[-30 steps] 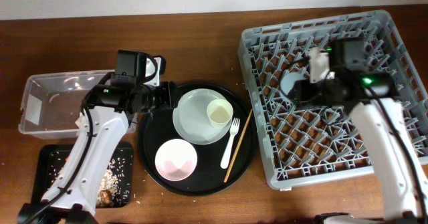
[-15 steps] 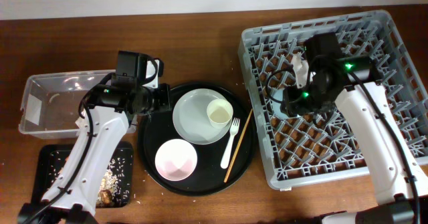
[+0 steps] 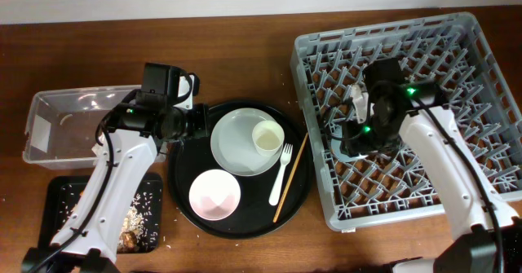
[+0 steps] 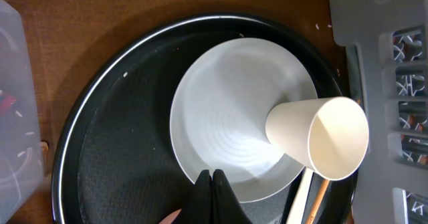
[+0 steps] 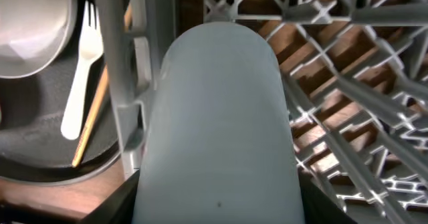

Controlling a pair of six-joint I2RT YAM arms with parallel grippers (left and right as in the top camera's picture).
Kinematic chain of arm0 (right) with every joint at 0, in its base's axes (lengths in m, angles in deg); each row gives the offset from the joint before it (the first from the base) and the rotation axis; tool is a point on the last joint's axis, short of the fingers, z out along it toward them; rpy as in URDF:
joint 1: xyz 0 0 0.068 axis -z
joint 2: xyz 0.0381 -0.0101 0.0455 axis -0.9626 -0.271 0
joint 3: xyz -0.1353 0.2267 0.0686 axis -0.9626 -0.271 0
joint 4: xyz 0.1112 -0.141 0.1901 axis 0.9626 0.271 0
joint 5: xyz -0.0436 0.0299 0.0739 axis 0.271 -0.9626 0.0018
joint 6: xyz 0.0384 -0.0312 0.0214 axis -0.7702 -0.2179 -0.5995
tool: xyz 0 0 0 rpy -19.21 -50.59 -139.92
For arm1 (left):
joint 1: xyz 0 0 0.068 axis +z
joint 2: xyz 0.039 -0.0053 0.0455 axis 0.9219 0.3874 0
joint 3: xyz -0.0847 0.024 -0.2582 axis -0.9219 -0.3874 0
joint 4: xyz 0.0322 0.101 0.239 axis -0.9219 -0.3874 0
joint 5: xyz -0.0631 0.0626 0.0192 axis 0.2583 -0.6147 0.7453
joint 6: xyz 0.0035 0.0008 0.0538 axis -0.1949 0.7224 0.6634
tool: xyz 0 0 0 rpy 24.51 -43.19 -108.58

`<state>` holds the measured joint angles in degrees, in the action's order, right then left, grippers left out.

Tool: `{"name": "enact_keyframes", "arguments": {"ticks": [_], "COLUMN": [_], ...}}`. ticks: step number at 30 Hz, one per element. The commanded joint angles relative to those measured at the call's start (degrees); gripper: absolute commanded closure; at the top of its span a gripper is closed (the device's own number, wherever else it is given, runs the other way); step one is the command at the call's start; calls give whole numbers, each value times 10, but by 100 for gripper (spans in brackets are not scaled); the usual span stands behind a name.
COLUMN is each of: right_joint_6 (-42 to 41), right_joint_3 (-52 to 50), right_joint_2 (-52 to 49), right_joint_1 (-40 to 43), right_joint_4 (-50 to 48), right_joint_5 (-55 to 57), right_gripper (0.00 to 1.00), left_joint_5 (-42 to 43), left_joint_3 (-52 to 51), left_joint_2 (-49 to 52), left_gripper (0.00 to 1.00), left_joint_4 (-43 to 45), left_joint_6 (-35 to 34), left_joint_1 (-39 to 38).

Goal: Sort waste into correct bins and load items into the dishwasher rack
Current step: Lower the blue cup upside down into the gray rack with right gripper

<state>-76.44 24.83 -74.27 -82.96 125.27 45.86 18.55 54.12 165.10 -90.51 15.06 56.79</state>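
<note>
R claw (image 5: 217,207) clamped on light blue plastic cup (image 5: 217,110), held betw. its fingers over large square grey plastic rack (image 3: 391,214), left edge; L claw (image 4: 214,194) closed, empty

I find no legible text, brand, number or sign in any view; the white label (image 3: 37,129) on the clear tub (image 3: 81,91) shows no readable print from overhead.
</note>
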Motion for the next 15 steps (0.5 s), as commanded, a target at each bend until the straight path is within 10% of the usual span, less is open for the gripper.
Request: {"name": "enact_keyframes", "arguments": {"ticks": [1,9,12,15], "right_joint_6": [-7,-7,-7,-7], "right_joint_3": [-38,-49,-50,-49], "right_joint_2": [-1,-1,-1,-1], "right_joint_1": [-3,-3,-3,-3], "right_joint_4": [-27,-44,-44,-44], "right_joint_5": [5,3,3,3], "right_gripper": [83,48,13,10], "left_joint_5": [-5,-5,-5,-5], "left_joint_3": [-4,-4,-4,-4], "left_joint_2": [0,0,0,0], "left_gripper": [100,98,84,84], "left_joint_4": [0,0,0,0], "left_joint_6": [3,3,3,3], "left_joint_1": [1,1,1,1]}}
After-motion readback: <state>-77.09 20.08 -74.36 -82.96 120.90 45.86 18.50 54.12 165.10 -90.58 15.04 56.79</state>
